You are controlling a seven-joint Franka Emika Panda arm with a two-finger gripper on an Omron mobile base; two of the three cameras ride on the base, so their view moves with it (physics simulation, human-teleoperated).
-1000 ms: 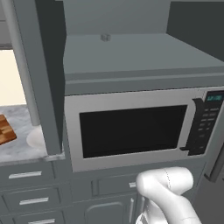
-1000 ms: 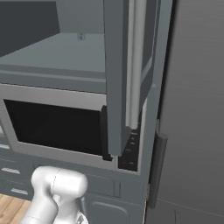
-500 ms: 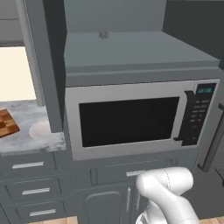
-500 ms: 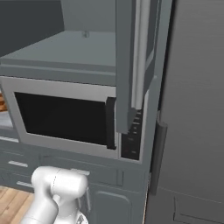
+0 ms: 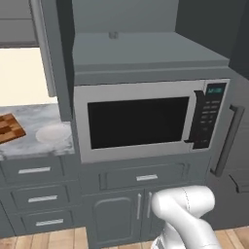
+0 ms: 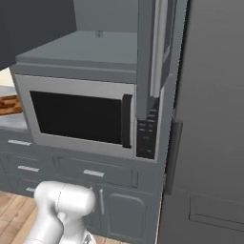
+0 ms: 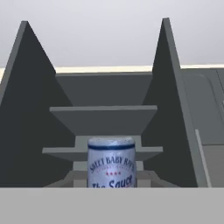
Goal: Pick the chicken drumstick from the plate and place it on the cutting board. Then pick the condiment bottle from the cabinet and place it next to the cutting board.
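Note:
The condiment bottle (image 7: pixel 111 162) stands close up at the bottom middle of the hand view, its pale printed label facing the camera. My gripper is shut on it, and the fingertips themselves are hidden. Behind the bottle, the open cabinet (image 7: pixel 103 116) is seen from below. The cabinet's grey shelf (image 5: pixel 146 53) sits above the microwave, with its door (image 5: pixel 52 53) swung open. The white plate (image 5: pixel 52 132) lies on the marble counter at the left, and the checkered cutting board (image 5: pixel 8 129) lies beside it at the edge. The chicken drumstick is out of view.
A silver microwave (image 5: pixel 141 121) sits below the cabinet, above grey drawers (image 5: pixel 34 170) and lower doors. A tall dark fridge front (image 6: pixel 209 124) stands on the right. The other cabinet door (image 6: pixel 153 52) hangs open over the microwave's control panel. My white arm (image 5: pixel 187 214) rises at the bottom.
The whole picture has shifted: the base has driven straight back, so the microwave looks smaller and more of the counter with plate and board shows.

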